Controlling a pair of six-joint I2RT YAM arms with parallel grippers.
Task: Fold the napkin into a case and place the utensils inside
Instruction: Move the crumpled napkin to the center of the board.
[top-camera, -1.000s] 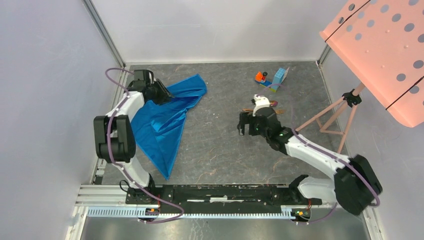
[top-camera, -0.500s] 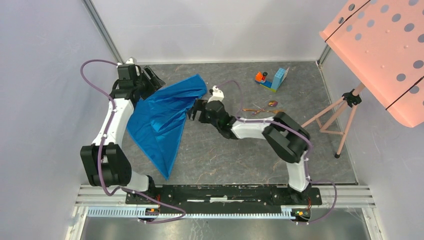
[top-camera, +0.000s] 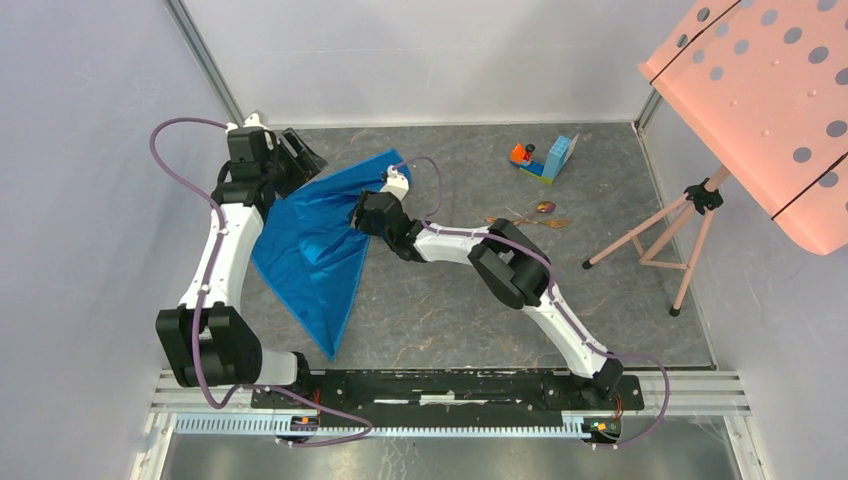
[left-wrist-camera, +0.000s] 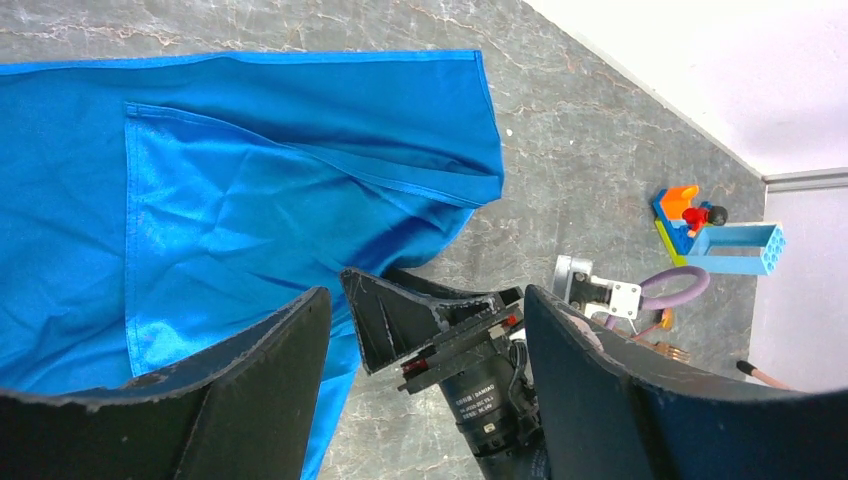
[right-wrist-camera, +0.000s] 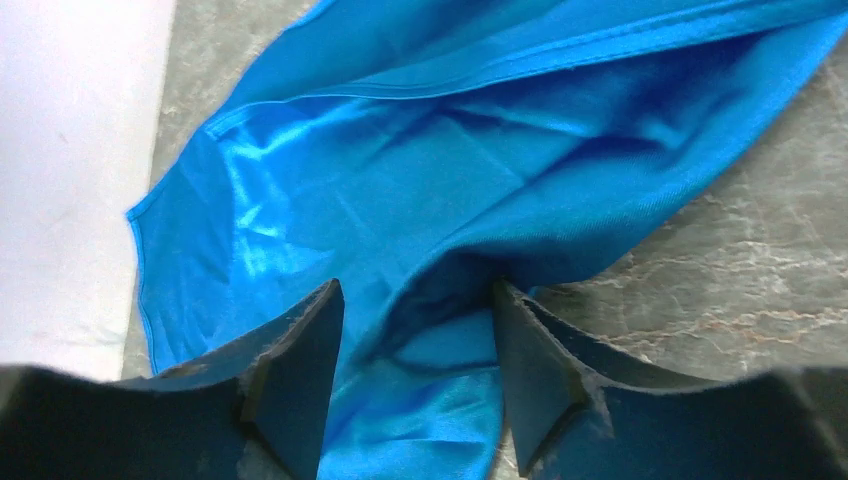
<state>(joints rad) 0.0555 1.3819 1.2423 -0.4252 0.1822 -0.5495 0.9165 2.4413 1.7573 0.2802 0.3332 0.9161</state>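
Note:
The bright blue napkin (top-camera: 318, 240) lies loosely spread in a rough triangle on the left of the grey floor, with a flap folded over its top (left-wrist-camera: 250, 180). My left gripper (top-camera: 297, 153) hovers open above its back left corner and holds nothing (left-wrist-camera: 425, 296). My right gripper (top-camera: 364, 212) sits low at the napkin's right edge. Its jaws stand apart on either side of a raised fold of the cloth (right-wrist-camera: 416, 290). The copper-gold utensils (top-camera: 532, 216) lie on the floor to the right, away from both grippers.
An orange-and-blue toy block piece (top-camera: 545, 160) stands at the back right. A pink perforated panel on a tripod stand (top-camera: 690, 215) fills the right side. White walls close the back and left. The arm rail (top-camera: 440, 390) runs along the near edge.
My right arm swung left from near the utensils to the napkin's right edge, and its jaws narrowed. My left gripper let go of the napkin's back corner, opened and drew back.

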